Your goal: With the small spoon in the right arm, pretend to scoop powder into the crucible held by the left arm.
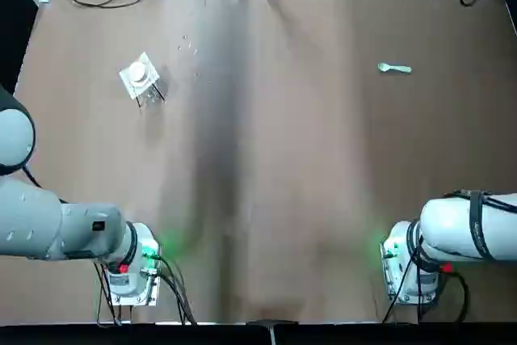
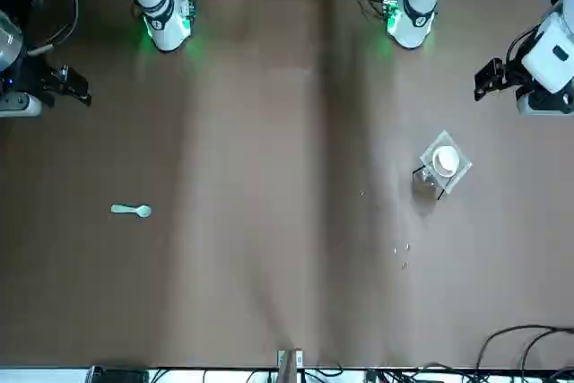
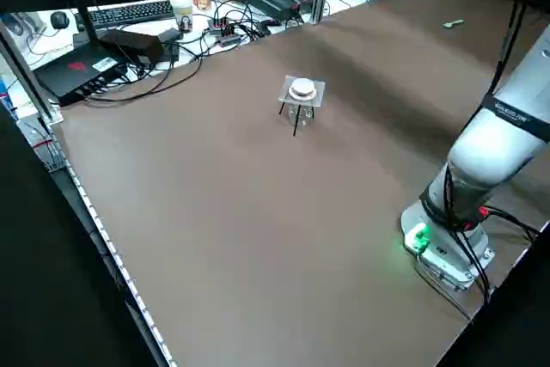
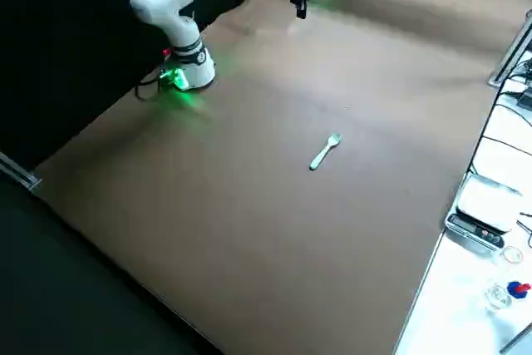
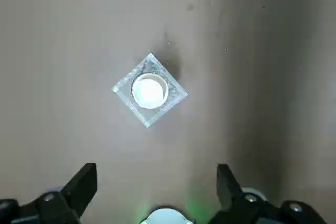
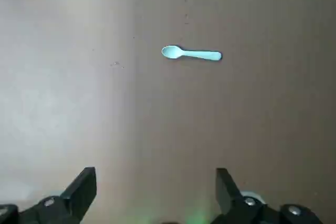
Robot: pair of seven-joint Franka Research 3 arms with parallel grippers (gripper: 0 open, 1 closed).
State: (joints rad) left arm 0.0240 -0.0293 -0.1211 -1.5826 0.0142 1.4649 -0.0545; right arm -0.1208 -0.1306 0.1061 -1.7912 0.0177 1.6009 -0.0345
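Left tool [image 5: 156, 170] and right tool [image 6: 155, 171] gape empty; crucible [image 5: 149, 89] on mesh stand [image 5: 176, 94], contents unclear.

Matt, smooth table top [image 1: 323, 199] with a soft sheen down its middle, bearing a small spoon [image 6: 191, 54] of smooth, faintly glossy plastic look, a crucible [image 5: 150, 89] of smooth white ceramic look, and a mesh square [image 5: 149, 118] of fine woven wire on thin metal legs.

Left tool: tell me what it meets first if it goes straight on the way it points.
Probably the crucible on its mesh stand; depth is unclear, so perhaps bare table beside it.
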